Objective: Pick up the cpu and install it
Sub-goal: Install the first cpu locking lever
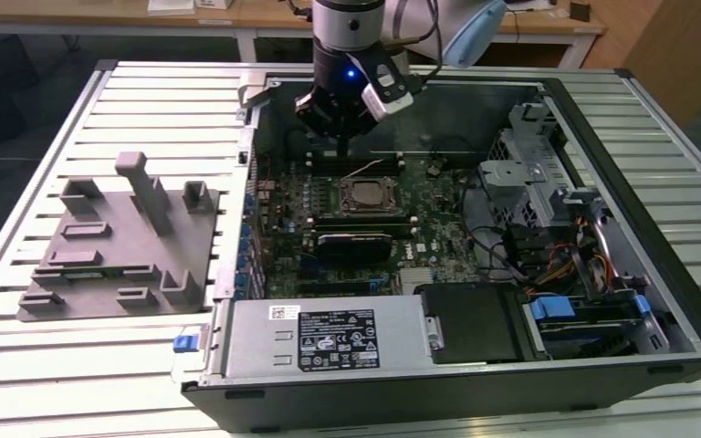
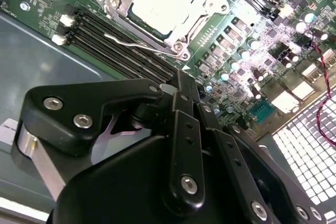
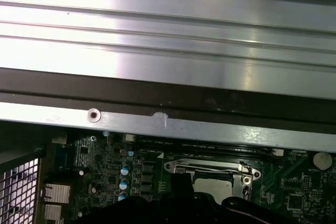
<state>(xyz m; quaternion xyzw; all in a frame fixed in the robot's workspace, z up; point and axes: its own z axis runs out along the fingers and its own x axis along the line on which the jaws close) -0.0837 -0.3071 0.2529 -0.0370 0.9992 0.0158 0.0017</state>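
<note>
While tool hovers, cpu (silver-topped) in socket, open case

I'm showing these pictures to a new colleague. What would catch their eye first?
Probably the open computer case lying on the slatted table, its green circuit board exposed. The black end effector hangs inside the case just behind the socket, where the cpu already lies, its silver top bright in both wrist views. At the exterior view's left sits a grey plastic fixture.

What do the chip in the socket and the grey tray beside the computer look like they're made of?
The chip has a pale, satin metal top, probably plated, with a soft sheen. The tray looks like matte grey moulded plastic: uniform colour, no glints.
</note>
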